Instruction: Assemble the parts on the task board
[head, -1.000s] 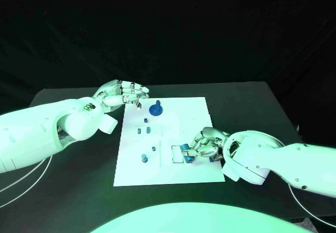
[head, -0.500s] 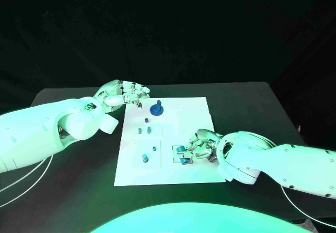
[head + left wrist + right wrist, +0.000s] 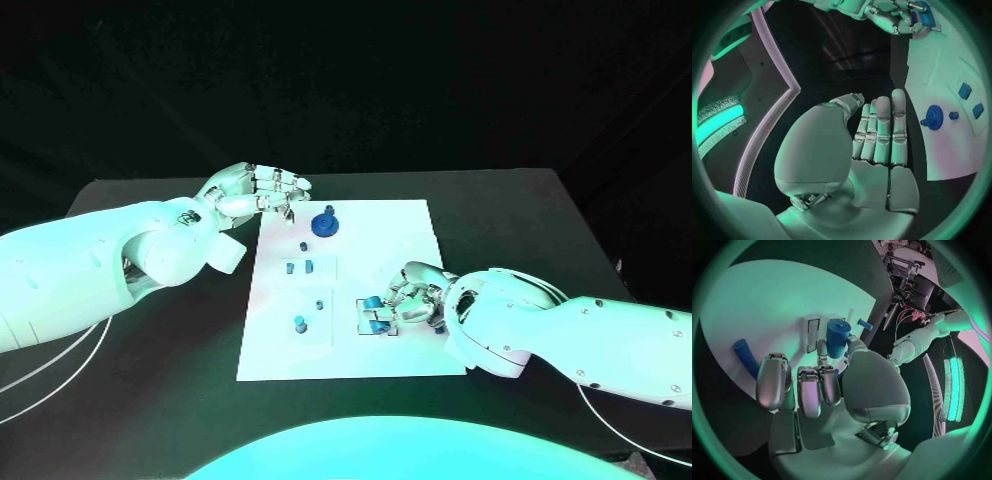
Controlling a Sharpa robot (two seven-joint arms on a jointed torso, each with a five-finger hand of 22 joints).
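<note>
Head view: the white task board (image 3: 361, 345) lies in the middle of the black table (image 3: 505, 200). The right hand (image 3: 408, 302) is down over the board's near right part, its fingers gathered round a blue cylindrical part (image 3: 378, 318) at a small dark-outlined rectangular slot (image 3: 365, 318). The left hand (image 3: 260, 190) hovers at the board's far left corner with fingers held out nearly straight and nothing in them. A blue round knobbed part (image 3: 326, 225) stands at the far end of the board, two small blue blocks (image 3: 299, 267) sit further in, and a small blue peg (image 3: 299, 323) stands near the left side.

Left wrist view: the left hand (image 3: 873, 135) shows its fingers straight and pressed side by side, the palm bare — it holds nothing. Past the fingertips lies the board (image 3: 942, 155) with the knobbed part (image 3: 933, 117), and beyond it the right hand (image 3: 895, 15) closed over its blue piece.

Right wrist view: the right hand (image 3: 817, 385) pinches the blue cylinder (image 3: 837, 338) between thumb and a fingertip, lying on its side at the outlined slot (image 3: 813, 335). A longer blue rod (image 3: 747, 360) lies loose on the board (image 3: 773, 295) near the other fingers.

The step in hand looks to be seating this cylinder on the board. I cannot tell whether it is already in a socket — so the next move calls for a straight press down with the piece kept lying flat, then a gentle release.
</note>
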